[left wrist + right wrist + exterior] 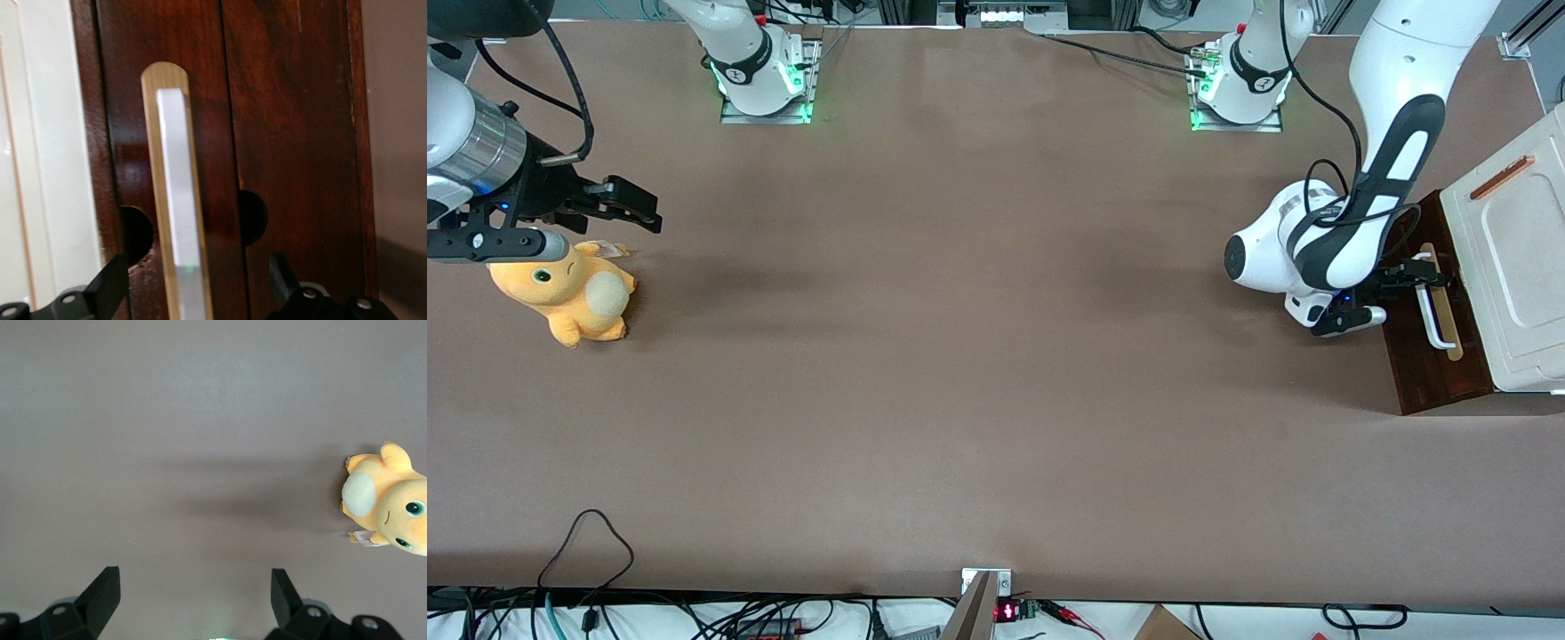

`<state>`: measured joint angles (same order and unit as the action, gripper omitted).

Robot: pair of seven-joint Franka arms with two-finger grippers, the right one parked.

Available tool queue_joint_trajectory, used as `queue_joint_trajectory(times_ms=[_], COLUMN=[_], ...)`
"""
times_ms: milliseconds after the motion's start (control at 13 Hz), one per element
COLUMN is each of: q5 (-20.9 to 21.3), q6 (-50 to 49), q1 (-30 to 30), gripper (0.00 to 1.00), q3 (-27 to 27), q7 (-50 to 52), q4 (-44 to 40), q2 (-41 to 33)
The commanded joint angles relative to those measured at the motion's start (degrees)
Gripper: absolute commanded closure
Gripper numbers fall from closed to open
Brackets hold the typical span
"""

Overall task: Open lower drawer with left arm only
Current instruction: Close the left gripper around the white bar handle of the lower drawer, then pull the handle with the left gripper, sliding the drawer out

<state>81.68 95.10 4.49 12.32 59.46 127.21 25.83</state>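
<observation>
The lower drawer (1436, 378) is a dark brown wooden front under a white box-like top (1516, 258), at the working arm's end of the table. Its white bar handle (1438, 313) lies on a light wood strip. The left arm (1369, 196) reaches down in front of the drawer, and my gripper (1424, 274) is at the end of the handle farther from the front camera. In the left wrist view the gripper (195, 283) is open. Its black fingers (107, 287) stand on either side of the handle (179, 200), apart from it, close to the drawer front (127, 133).
An orange plush toy (569, 293) lies toward the parked arm's end of the table, also seen in the right wrist view (387, 500). The white top (53, 167) runs beside the dark drawer front. The brown table (996, 356) stretches between them.
</observation>
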Motion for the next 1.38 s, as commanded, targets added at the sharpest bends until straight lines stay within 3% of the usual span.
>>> queue_joint_trajectory(times_ms=[0,154,462,923,1077,1308], q5=[2.0,4.1,4.3,4.3,4.4,4.4], q6=[0.3,0.3,0.3,0.3,0.3,0.7], q1=[-0.4,-0.5,-0.5,-1.4,-1.4,-1.2], gripper=[0.07,0.07,0.24,0.27,0.38,0.45], q3=[-0.7,-2.0,-2.2,-2.2,-2.2,-2.2], q7=[1.1,1.0,1.1,1.1,0.9,0.4], q4=[0.1,0.1,0.1,0.0,0.1,0.0], q2=[0.4,0.9,0.9,0.8,0.9,0.9])
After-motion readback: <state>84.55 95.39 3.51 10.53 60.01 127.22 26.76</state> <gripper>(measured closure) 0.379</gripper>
